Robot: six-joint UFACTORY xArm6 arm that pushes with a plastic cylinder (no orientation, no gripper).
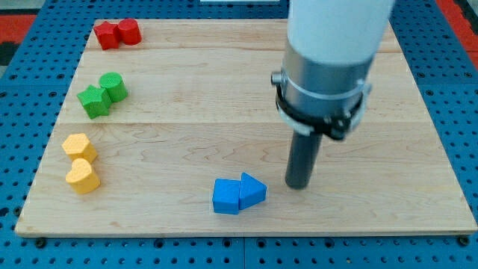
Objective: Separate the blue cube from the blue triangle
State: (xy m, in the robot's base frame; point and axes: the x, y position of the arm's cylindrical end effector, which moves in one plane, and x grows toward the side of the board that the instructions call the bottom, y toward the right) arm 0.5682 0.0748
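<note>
Touching blue cube and blue triangle, my tip just right.

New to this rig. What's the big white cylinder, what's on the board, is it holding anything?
One camera view looks down at a wooden board. The white cylinder is a robot arm ending in a dark rod; it has no gripper, so it holds nothing and only pushes. My tip rests on the board just to the view's right of the blue triangle, which touches the blue cube. Along the view's left edge sit two red blocks, two green blocks and two yellow blocks.
</note>
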